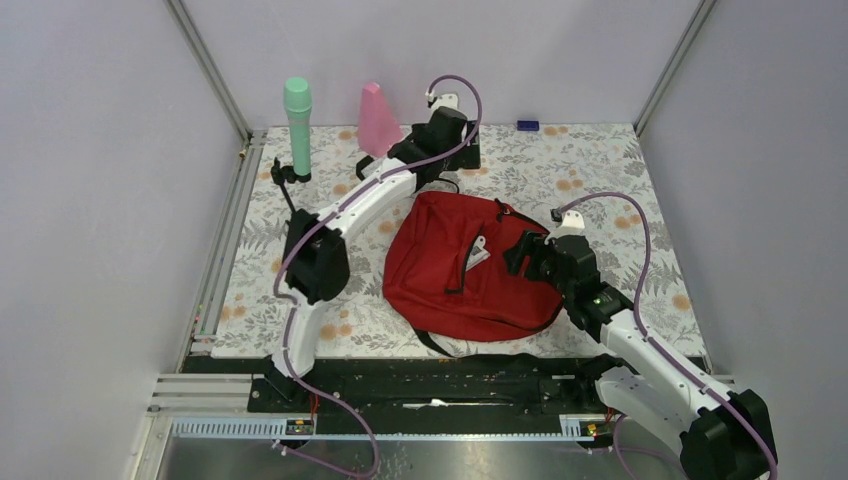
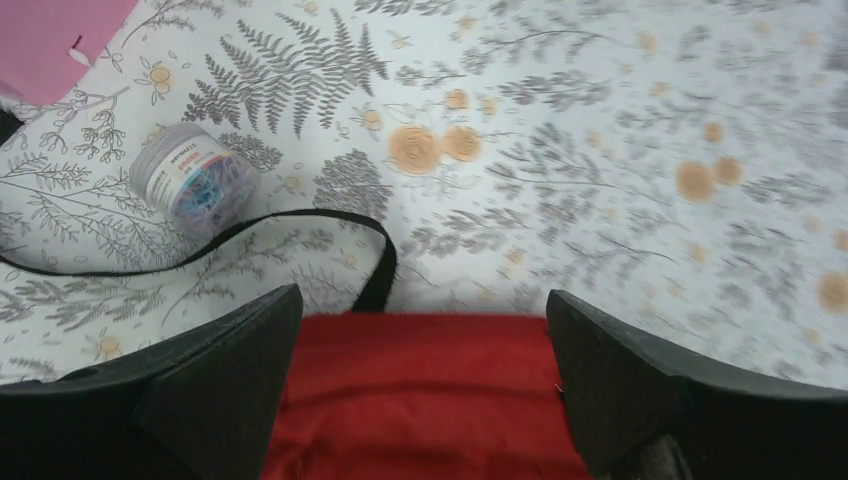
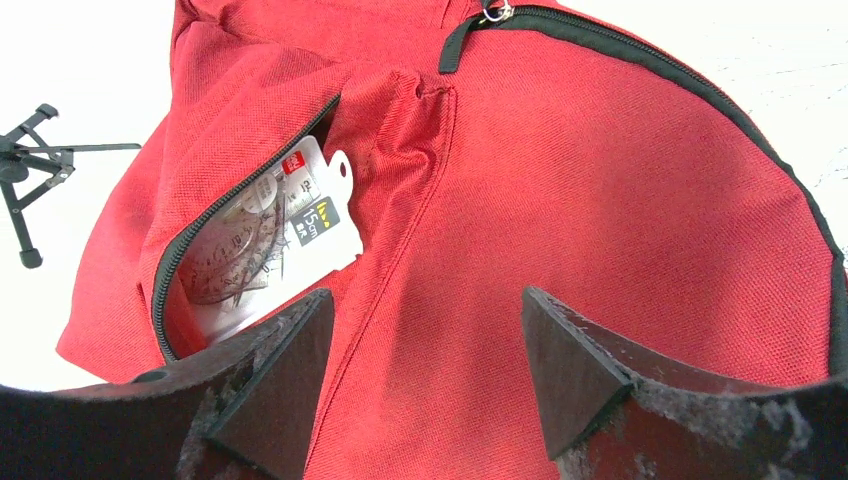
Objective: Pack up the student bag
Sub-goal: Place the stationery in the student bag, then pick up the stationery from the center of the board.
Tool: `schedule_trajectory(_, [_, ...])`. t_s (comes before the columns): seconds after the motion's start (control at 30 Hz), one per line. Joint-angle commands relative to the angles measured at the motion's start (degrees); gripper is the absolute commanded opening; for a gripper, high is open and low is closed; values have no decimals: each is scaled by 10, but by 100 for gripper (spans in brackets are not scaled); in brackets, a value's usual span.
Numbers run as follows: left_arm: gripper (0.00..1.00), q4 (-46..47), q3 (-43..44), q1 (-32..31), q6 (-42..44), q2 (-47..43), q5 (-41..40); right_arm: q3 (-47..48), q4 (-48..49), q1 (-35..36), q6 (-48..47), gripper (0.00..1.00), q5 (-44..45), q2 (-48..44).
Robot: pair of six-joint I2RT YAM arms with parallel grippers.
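Your student bag (image 1: 450, 280) lies flat at the mat's centre, long axis roughly 11-to-5. Its black carry loop (image 2: 385, 265) points to 12 o'clock. The front pocket (image 3: 200, 270) gapes unzipped with 1 white carded packet (image 3: 320, 215) poking out. Your left gripper (image 2: 422, 310) is spread wide over the bag's 12 o'clock edge, pinching nothing. Your right gripper (image 3: 426, 295), at 3 o'clock, is spread too.
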Motion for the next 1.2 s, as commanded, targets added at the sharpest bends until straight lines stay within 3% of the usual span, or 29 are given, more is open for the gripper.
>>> schedule_trajectory(0.0, [98, -47, 96, 41, -5, 81, -14, 13, 5, -5, 13, 76, -7, -3])
schedule_trajectory(0.43, [99, 25, 68, 148, -134, 154, -3, 8, 22, -5, 12, 76, -66, -7])
schedule_trajectory(0.9, [98, 43, 77, 161, -209, 216, 66, 11, 32, -5, 21, 75, -115, 7])
schedule_trajectory(1.0, [91, 49, 72, 163, -214, 219, 79, 10, 33, -5, 22, 75, -115, 5])
schedule_trajectory(1.17, [58, 90, 8, 168, -216, 186, 85, 7, 26, -5, 12, 74, -112, -6])
